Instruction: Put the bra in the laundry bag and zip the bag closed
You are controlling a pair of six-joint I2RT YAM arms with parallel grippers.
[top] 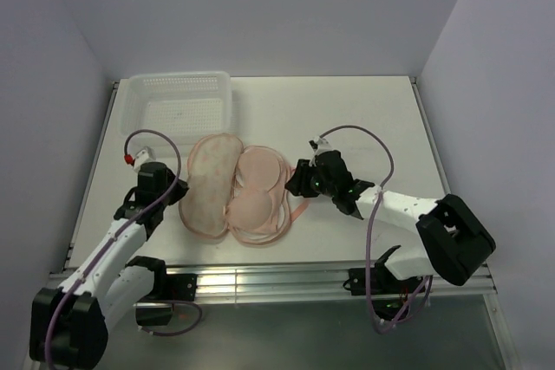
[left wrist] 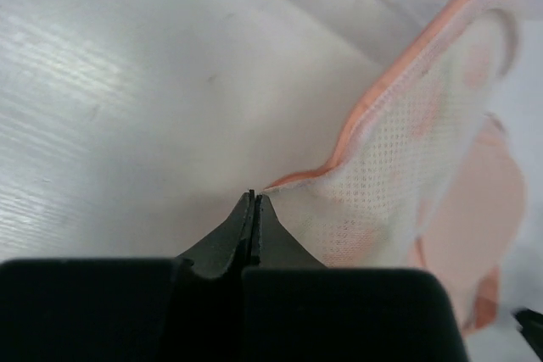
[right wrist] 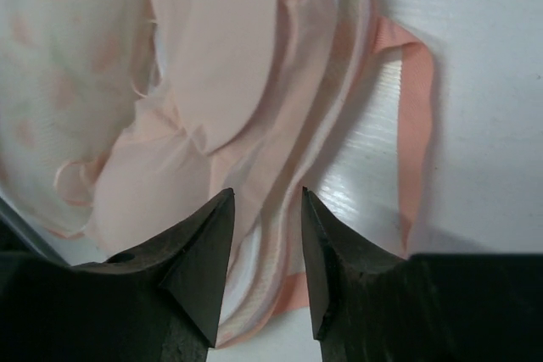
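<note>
1. Two open halves of the laundry bag [top: 208, 184] are laid side by side, long axis running near-to-far.
2. The bra [top: 258, 192] is seated in the right half, cups aligned with that axis.
3. The right gripper [right wrist: 267, 205] is held narrowly parted over the bra's edge.
4. The left gripper [left wrist: 254, 203] is pinched shut, apparently on the bag's rim.

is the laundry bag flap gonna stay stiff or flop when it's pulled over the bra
Probably semi-floppy: the laundry bag flap bends in a curve from where the left gripper pinches its rim. Its thin mesh lining suggests it is light.
</note>
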